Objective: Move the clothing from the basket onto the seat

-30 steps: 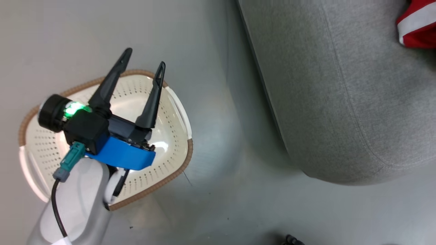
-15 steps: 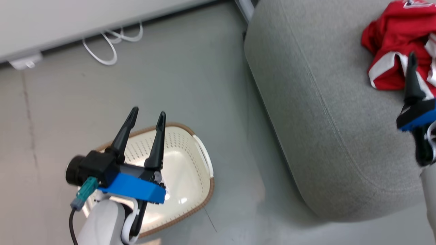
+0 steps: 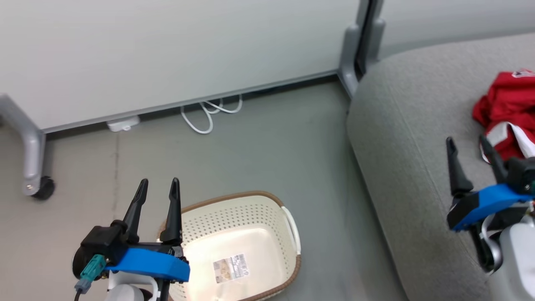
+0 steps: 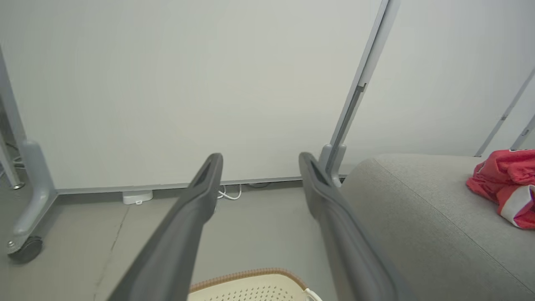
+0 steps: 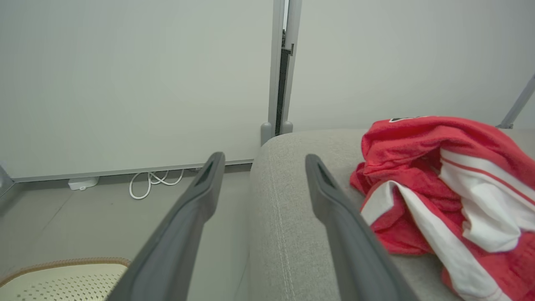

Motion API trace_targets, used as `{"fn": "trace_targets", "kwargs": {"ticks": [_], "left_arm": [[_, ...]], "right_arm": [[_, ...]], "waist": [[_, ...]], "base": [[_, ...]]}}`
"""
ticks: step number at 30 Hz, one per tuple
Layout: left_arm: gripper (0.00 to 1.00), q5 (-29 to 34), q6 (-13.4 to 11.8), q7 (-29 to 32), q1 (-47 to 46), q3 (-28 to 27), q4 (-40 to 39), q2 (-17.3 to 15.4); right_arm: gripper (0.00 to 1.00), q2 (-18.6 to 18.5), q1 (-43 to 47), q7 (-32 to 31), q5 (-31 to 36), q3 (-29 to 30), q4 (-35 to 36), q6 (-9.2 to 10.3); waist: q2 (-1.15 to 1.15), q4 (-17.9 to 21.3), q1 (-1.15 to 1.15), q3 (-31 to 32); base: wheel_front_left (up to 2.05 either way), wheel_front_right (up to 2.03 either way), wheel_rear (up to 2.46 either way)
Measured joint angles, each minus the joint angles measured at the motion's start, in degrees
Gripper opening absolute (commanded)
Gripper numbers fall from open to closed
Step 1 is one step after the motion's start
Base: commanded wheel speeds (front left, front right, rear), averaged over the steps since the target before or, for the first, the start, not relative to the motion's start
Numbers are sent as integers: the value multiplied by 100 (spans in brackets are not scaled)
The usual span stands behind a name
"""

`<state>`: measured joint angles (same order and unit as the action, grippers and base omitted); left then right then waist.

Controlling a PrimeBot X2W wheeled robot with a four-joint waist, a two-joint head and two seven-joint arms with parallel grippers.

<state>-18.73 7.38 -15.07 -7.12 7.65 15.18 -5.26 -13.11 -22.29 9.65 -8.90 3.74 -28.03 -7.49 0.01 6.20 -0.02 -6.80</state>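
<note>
On seat [image 3: 401,125] rt side, clothing [image 3: 508,100] lies bunched

The head camera looks forward and down onto the grey floor [image 3: 271,138], the oval cream-white perforated plastic basket [image 3: 234,217] and the large light grey fabric sofa cushion [image 3: 409,167]. Both wrist cameras sit lower, facing the pale wall panels [image 4: 167,83]. All three views share the cushion and its crumpled red-and-white garments [image 3: 505,104], nearest in the right wrist view.

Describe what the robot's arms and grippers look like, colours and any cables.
The left gripper and right gripper each have two long, tapering black fingers and a bright blue plate. A teal plug joins the left one. The forearm is pale grey.
</note>
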Motion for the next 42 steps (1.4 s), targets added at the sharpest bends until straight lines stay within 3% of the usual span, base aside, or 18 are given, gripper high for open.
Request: {"fn": "trace_targets", "kwargs": {"ticks": [9,16,42], "left_arm": [[100,-34,0,0,94,-271,396,40],[100,-37,0,0,97,-411,649,27],[100,-172,0,0,90,-255,1002,-103]], "right_arm": [[100,505,978,-314,254,-86,1192,0],[100,778,1441,-459,333,-96,1701,0],[100,999,1716,-478,425,-105,1807,0]], "waist": [[0,-540,0,308],[0,-724,0,500],[0,-773,2,516]], "base": [[0,0,0],[0,0,0],[0,0,0]]}}
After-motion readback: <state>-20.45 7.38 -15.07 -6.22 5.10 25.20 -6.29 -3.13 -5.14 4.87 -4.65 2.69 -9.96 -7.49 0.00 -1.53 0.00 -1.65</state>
